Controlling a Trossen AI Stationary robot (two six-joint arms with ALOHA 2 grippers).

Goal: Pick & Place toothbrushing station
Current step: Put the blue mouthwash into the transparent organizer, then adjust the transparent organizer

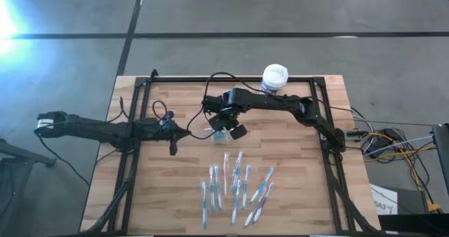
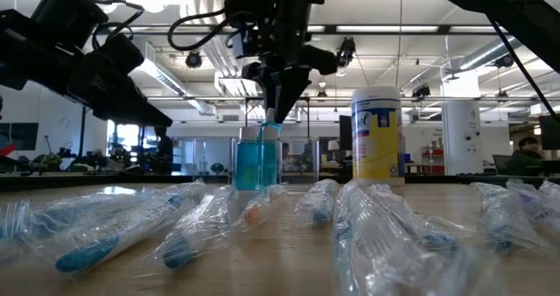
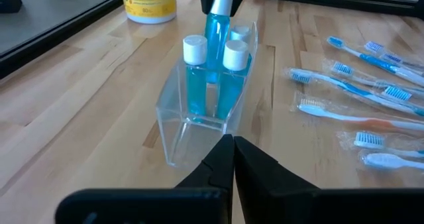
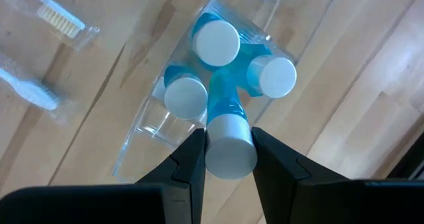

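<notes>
a: nearest the low camera, bagged toothbrushes (image 2: 175,230) lie loose on the wooden counter (image 1: 168,188), each in clear wrap, fanned in a scatter. looks like stock waiting its turn.

b: and the station?

a: the toothbrushing station (image 3: 199,111), a clear plastic holder, stands on the counter just past the toothbrushes, about mid-counter. three blue bottles (image 4: 215,42) with white caps stand upright inside it, clustered at one end.

b: right claw?

a: right claw (image 4: 228,151) hangs straight above the station, fingers closed partway on a fourth blue bottle (image 4: 225,128), gripped at the white cap so the body hangs down into the gap between the other three. my read: holding by the cap keeps the fingers clear of the holder's walls while the bottle goes in.

b: left one?

a: left claw (image 3: 233,148) hangs above the counter a short way left of the station, fingers pressed together, nothing in them. the tip isn't touching the plastic. i'd guess it's waiting to brace the light holder against sliding.

b: beyond that?

a: white-lidded yellow wipes canister (image 1: 274,77) near the far edge, well apart from the station. counter is pale butcher-block planks in a black frame. around it grey concrete floor, cables (image 1: 393,149) off the right side; behind, an open workshop with ceiling lights and ducting.
</notes>
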